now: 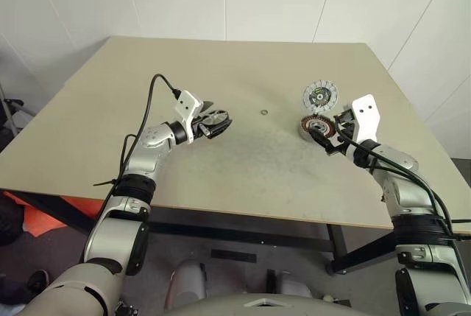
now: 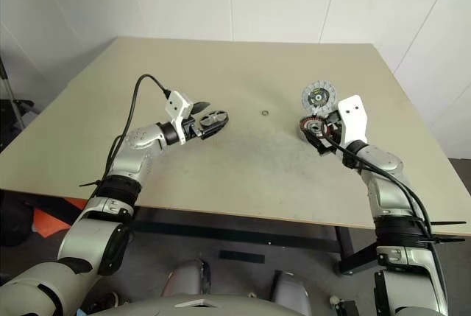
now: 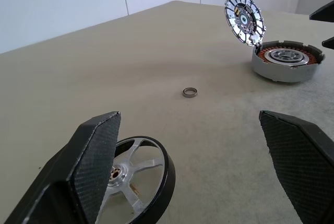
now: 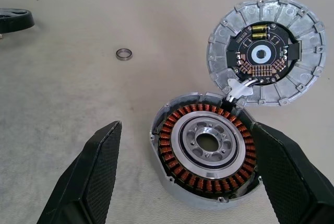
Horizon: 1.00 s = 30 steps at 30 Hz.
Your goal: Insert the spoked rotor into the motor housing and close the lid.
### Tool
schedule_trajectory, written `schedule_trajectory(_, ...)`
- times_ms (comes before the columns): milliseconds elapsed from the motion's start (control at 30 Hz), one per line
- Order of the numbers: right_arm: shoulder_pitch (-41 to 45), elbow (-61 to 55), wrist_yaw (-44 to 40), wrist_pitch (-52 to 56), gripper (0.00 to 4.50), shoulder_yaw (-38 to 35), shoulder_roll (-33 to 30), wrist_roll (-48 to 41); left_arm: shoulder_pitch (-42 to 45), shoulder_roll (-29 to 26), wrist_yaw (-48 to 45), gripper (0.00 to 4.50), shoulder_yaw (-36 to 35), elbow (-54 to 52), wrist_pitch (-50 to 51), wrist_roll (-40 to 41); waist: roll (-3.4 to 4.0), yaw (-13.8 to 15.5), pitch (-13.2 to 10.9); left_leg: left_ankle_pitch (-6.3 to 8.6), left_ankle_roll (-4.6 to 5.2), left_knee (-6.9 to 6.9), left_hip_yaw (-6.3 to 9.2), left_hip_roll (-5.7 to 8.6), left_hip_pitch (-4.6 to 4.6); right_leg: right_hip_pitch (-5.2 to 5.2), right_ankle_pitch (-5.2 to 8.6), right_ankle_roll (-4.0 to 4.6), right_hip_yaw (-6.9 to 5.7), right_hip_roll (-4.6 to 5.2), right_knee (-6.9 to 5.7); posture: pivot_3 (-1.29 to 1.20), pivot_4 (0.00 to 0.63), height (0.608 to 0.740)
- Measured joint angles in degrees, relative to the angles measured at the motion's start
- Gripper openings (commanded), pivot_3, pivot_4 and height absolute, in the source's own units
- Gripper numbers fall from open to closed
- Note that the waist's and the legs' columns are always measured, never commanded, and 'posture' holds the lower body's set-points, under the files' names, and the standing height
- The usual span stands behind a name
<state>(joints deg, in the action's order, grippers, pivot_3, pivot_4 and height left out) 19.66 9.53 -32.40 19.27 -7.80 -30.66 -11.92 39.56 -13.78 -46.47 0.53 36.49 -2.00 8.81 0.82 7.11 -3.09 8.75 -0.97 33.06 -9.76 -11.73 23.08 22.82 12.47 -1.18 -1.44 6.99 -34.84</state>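
on the beige table (image 1: 243, 176), toward its right edge, sits the motor housing (image 4: 207, 153), a short round case with a ring of copper windings around a silver centre, uncovered. hinged lid (image 4: 266, 57) swung up and back at the housing's far side, showing a dark circuit board inside a ribbed silver disc. right tool (image 4: 188, 182) just beside the housing, black fingers spread wide to either side of it, no contact visible, nothing held. near the middle of the table, the spoked rotor (image 3: 138, 179), a black rim with silver spokes, standing on its edge on the table. left tool (image 3: 206, 166) at the rotor, fingers wide apart, one finger close against the rotor's rim, the other well clear; cannot tell whether that finger touches the rim, nothing gripped. small metal ring (image 3: 190, 92) lying loose on the table between rotor and housing, apart from both, a little nearer the far edge.
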Motion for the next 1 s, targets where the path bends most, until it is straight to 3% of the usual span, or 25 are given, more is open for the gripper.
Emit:
schedule_trajectory(567, 0.25, 0.45, 0.02, -0.70, 4.50, 0.45, -0.31, 1.66, 0.50, 0.71, 0.92, 4.49, 0.24, 1.16, -0.69, -0.38, 0.00, 0.00, 0.00, 0.00, 0.00, 0.01, 0.00, 0.00, 0.00, 0.00, 0.00, 0.00, 0.00, 0.00, 0.00, 0.00, 0.000, 0.740)
schedule_trajectory(800, 1.60, 1.51, -4.96, -3.28, 4.50, 7.13, -6.53, 7.94, -1.42, 1.65, 2.26, 4.49, 3.71, -0.94, -2.20, -3.16, 0.00, 0.01, 0.00, 0.01, 0.01, 0.02, 0.00, -0.01, 0.02, 0.00, 0.00, 0.00, 0.00, 0.01, 0.01, 0.00, 0.000, 0.740)
schedule_trajectory(1000, 8.71, 7.79, -9.61, -6.35, 4.50, 10.19, -8.87, 11.00, -1.78, 3.08, 2.77, 4.49, 5.96, -3.28, -3.24, -4.64, -0.01, -0.09, 0.00, 0.00, 0.01, 0.11, 0.00, -0.02, -0.01, -0.01, -0.03, 0.05, 0.01, -0.01, -0.07, 0.00, 0.000, 0.740)
